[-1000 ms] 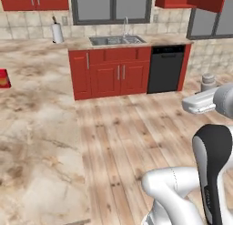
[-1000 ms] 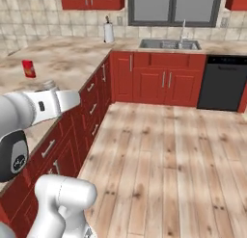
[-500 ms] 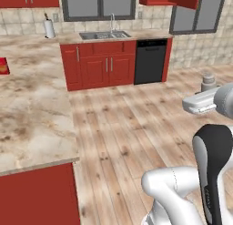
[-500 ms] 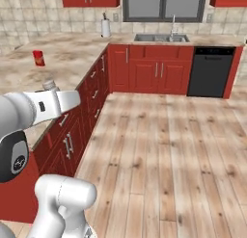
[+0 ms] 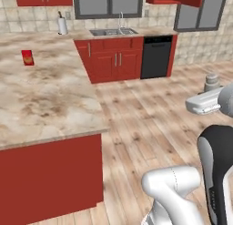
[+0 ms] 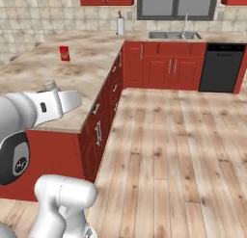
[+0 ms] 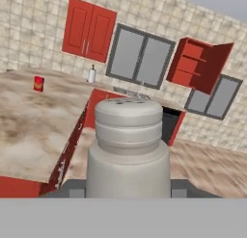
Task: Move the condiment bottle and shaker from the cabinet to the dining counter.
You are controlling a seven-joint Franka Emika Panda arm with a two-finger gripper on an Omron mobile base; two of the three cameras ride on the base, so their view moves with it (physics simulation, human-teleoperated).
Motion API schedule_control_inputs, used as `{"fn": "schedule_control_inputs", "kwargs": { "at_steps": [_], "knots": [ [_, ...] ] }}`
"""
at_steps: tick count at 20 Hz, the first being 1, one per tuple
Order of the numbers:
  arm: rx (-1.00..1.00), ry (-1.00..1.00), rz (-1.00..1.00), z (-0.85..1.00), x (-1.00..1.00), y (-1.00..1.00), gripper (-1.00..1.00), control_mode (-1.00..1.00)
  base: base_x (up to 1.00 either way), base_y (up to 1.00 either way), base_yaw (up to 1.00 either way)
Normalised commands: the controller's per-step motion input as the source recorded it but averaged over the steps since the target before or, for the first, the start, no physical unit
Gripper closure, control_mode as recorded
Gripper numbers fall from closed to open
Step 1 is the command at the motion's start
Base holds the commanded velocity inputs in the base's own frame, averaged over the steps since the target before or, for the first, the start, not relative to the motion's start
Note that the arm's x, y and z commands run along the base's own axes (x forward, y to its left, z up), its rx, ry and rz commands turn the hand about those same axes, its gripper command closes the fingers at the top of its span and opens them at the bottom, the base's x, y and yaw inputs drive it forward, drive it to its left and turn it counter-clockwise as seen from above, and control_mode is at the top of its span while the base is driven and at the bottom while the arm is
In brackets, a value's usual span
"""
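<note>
The claw (image 7: 128,191) stands partly spread, pinching the grey shaker (image 7: 128,150) between its two sides; the shaker sits upright, its ribbed, rounded top rising above the claw. In the left base view the shaker (image 5: 211,82) projects above the white hand, over the wooden floor. Up and to the right beyond the claw hangs the red cabinet (image 7: 198,63), door swung open. To the claw's left lies the marble tabletop (image 7: 29,131), apart from the claw, carrying a small red box (image 7: 38,83).
</note>
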Motion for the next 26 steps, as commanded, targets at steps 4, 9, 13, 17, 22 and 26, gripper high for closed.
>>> {"fn": "schedule_control_inputs", "kwargs": {
  "at_steps": [4,9,13,17,22,26],
  "knots": [
    [0.0,0.0,0.0,0.0,0.0,0.0,1.0,1.0,0.0,1.0,0.0],
    [0.0,0.0,0.0,0.0,0.0,0.0,1.0,1.0,0.0,1.0,0.09],
    [0.0,0.0,0.0,0.0,0.0,0.0,1.0,1.0,0.0,1.0,0.13],
    [0.0,0.0,0.0,0.0,0.0,0.0,1.0,1.0,0.02,1.0,0.19],
    [0.0,0.0,0.0,0.0,0.0,0.0,1.0,1.0,0.21,0.98,0.22],
    [0.0,0.0,0.0,0.0,0.0,0.0,1.0,1.0,0.57,0.76,0.21]
  ]
}}
